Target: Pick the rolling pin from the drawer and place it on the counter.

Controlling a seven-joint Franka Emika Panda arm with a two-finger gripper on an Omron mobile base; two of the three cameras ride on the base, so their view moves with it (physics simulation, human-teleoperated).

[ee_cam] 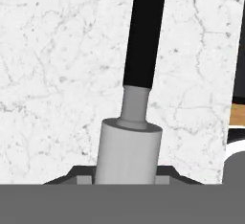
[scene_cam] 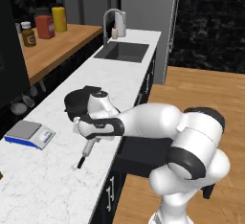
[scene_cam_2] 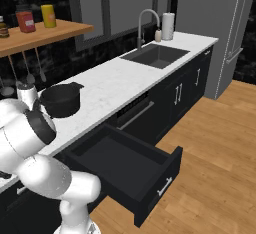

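The left base view is taken from behind and left of the arm, looking forward and down along the counter point(scene_cam: 57, 170) towards the sink point(scene_cam: 122, 51) at its far end. The right base view is taken from behind and right, no further from the sink point(scene_cam_2: 156, 55), with the open drawer point(scene_cam_2: 125, 170) seen near below the counter point(scene_cam_2: 107, 85). Counter, sink and pot point(scene_cam_2: 61, 99) are shared by both. The hand view is set very close above the counter point(ee_cam: 52, 89), looking down along the rolling pin point(ee_cam: 136, 98)
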